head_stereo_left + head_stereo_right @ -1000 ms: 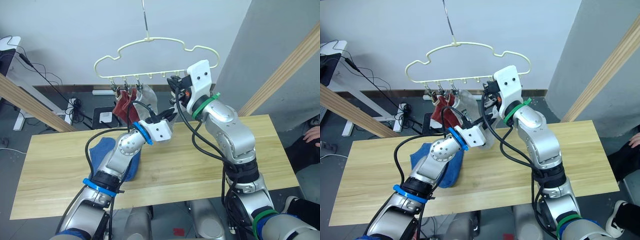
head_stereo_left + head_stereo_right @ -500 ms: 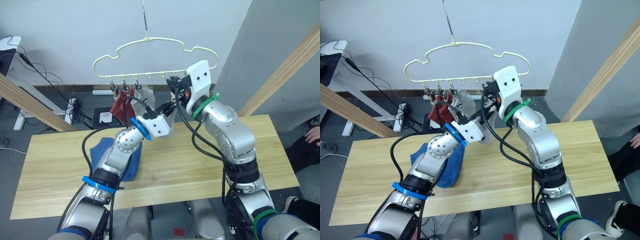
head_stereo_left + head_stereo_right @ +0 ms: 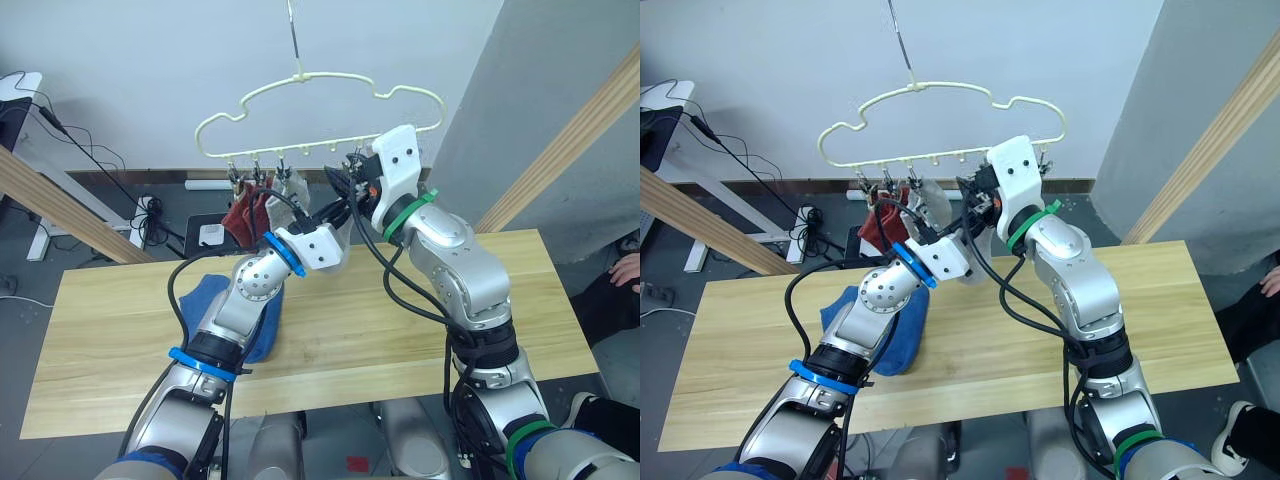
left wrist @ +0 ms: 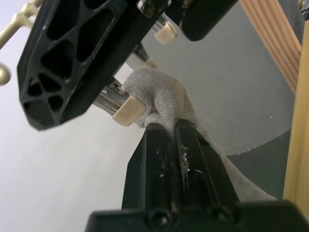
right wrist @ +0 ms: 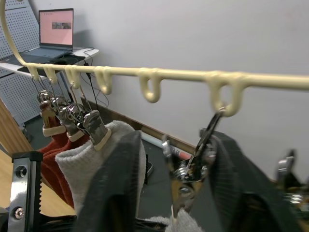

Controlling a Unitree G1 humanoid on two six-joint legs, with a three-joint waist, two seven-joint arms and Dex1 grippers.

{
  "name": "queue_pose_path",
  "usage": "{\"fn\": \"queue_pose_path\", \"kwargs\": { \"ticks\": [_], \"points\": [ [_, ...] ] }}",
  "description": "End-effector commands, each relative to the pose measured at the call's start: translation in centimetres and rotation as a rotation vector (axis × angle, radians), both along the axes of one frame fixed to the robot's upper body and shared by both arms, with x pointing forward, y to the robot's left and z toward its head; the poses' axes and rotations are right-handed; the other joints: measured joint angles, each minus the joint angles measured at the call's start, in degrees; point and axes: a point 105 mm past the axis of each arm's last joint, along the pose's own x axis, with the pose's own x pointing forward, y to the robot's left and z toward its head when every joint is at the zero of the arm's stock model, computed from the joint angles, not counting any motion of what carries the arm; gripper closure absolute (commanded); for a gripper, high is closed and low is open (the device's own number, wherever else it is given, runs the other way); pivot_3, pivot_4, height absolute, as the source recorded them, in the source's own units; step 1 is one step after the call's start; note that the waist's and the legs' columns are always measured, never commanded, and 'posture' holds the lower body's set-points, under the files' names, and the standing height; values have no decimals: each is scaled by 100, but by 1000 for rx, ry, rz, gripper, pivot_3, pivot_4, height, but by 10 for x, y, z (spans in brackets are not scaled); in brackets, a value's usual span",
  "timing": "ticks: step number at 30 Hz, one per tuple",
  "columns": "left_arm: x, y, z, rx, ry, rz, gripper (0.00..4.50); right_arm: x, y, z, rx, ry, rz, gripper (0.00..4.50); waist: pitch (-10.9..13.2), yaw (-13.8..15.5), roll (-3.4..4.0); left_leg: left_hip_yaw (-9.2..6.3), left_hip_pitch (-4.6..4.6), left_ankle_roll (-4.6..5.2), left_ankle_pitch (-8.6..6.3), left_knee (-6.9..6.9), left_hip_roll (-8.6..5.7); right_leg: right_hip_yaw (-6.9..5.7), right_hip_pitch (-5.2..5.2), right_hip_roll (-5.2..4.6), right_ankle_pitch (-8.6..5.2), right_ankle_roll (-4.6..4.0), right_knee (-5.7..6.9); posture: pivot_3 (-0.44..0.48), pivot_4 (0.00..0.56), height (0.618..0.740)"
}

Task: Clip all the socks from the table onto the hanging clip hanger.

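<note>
The pale yellow clip hanger (image 3: 320,92) hangs above the table (image 3: 420,330). Two rust red socks (image 3: 243,212) and one light grey sock (image 3: 296,190) hang from its left clips. My left gripper (image 3: 337,213) is shut on a second light grey sock (image 4: 161,94) and holds its cuff up between the cream pads of a metal clip (image 4: 126,112). My right gripper (image 3: 350,186) is opening around that clip (image 5: 187,171) and the clip's pads stand apart. Blue socks (image 3: 222,312) lie in a heap on the table's left half.
Slanted wooden poles (image 3: 60,205) (image 3: 570,150) of a frame cross behind the table on both sides. A person's hand (image 3: 628,270) shows at the right edge. Cables and a desk (image 3: 25,100) stand at the back left.
The hanger has swung a little to the right. My left gripper has lifted the grey sock higher, up to the clip in my right gripper.
</note>
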Motion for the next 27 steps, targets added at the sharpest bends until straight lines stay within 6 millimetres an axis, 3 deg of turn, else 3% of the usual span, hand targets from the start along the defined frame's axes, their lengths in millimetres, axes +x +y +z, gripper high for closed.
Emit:
{"fn": "queue_pose_path", "kwargs": {
  "ticks": [1,6,17,21,27],
  "points": [
    [-2,2,17,-56,-50,-6,4500,-11,-4,15,36,-50,15,1780,0,1,0,0,0,0,0,0,0,0,0,0,0,0,0,-193,319,740],
    [-3,1,16,-100,-17,-25,4500,-20,-12,14,16,-47,35,1780,0,14,0,0,-2,0,0,0,-1,0,0,0,0,0,-1,-197,322,740],
    [-23,9,9,-186,180,-156,1592,-39,-30,7,-89,-58,56,1749,0,13,0,-1,-4,1,0,0,0,0,0,1,0,0,-3,-208,327,740],
    [-37,19,8,-179,292,-223,1592,-46,-40,5,-117,-73,46,1749,0,11,0,-2,-3,1,0,0,1,0,1,1,0,0,-3,-203,329,740],
    [-50,42,27,-211,434,-258,1592,-49,-57,13,-122,-142,-47,1749,0,15,0,-3,-2,6,4,1,1,0,4,4,1,3,-2,-201,329,740]
  ]
}}
